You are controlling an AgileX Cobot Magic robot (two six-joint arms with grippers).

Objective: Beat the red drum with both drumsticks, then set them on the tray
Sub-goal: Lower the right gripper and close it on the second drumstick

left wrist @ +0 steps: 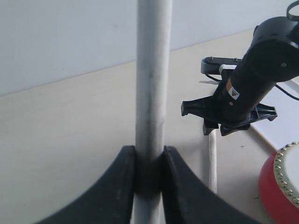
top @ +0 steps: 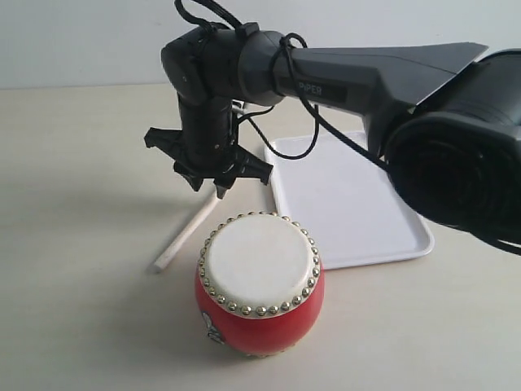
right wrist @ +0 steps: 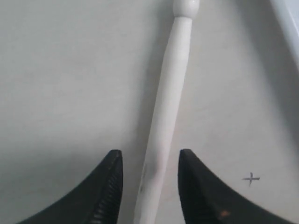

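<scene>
The red drum [top: 259, 287] with its cream skin stands at the front, and its edge shows in the left wrist view [left wrist: 279, 185]. My left gripper [left wrist: 149, 159] is shut on one pale drumstick [left wrist: 153, 70] and is out of sight in the exterior view. The other drumstick [top: 183, 236] lies flat on the table left of the drum. My right gripper [top: 216, 186] hangs straight down over its middle. In the right wrist view that gripper [right wrist: 149, 161] is open, with the stick [right wrist: 170, 102] between its fingers. The white tray [top: 358, 204] lies behind the drum, to the right.
The right arm [top: 350, 77] reaches across from the right, above the tray. Its black cable [top: 305, 122] loops down near the tray's back corner. The tabletop [top: 73, 187] is pale beige, with a plain wall behind.
</scene>
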